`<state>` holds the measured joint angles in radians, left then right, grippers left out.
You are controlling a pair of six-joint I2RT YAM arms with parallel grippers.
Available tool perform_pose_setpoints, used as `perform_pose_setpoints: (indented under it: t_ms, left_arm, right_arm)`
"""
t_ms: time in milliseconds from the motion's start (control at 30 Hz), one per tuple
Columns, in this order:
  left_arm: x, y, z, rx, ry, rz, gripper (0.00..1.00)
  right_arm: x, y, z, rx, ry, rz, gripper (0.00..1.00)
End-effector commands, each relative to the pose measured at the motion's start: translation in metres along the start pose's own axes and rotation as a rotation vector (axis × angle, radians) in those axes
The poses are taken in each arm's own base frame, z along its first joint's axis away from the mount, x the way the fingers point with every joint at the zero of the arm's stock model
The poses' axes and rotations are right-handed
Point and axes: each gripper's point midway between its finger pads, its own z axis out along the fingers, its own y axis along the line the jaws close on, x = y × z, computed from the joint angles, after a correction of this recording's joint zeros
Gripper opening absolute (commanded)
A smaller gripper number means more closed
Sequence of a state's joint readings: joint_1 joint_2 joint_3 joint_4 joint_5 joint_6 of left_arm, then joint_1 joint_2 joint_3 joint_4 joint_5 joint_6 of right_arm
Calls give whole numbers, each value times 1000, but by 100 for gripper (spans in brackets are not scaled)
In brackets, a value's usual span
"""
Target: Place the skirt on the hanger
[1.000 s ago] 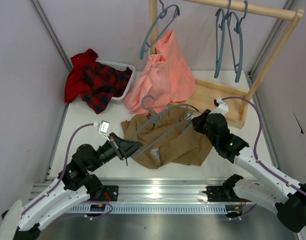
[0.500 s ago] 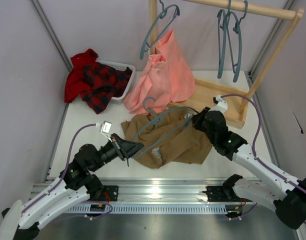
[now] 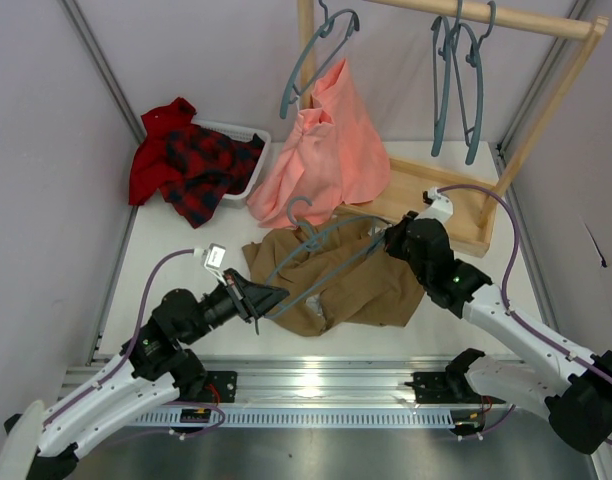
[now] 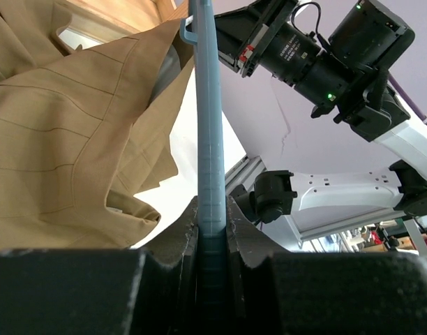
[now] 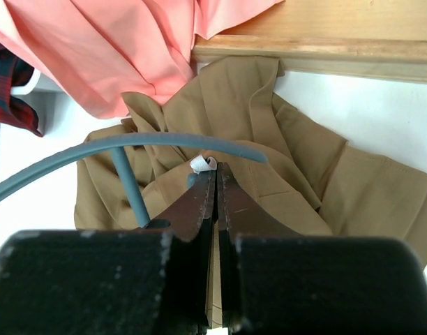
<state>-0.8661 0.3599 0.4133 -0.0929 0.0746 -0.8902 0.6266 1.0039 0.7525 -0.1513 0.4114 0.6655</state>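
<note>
Left pincer: clenched on one shoulder arm of the hanger, lower centre-left of the top view, so the frame is steadied slantwise over the skirt.
Right pincer: closed at a skirt fold beside the hanger's tip, probably to feed cloth onto it. Whether cloth is caught cannot be told.
Skirt: crumpled mid-frame on the surface, not yet hung.

Cut off by the right wrist view's left edge: far end of hanger. Buried under right gripper, possibly pinched: small fold of skirt.
</note>
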Motion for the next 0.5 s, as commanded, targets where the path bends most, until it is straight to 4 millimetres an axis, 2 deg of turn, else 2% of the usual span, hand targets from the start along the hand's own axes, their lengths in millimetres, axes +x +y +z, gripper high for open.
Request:
perform_pose_setpoints:
  t_ms: [0,167,467]
  left_arm:
    - [-1,3,2,-13,-10,16,0]
    - [2,-3,9,11,16,33,0]
    - [0,-8,8,26,20,57,0]
  right_arm:
    - [-37,26,-5,-73,-105,2,0]
    - [-31,37,-5,-126,-90,-110,0]
    - [-28,38,-3,-144,-92,-251,0]
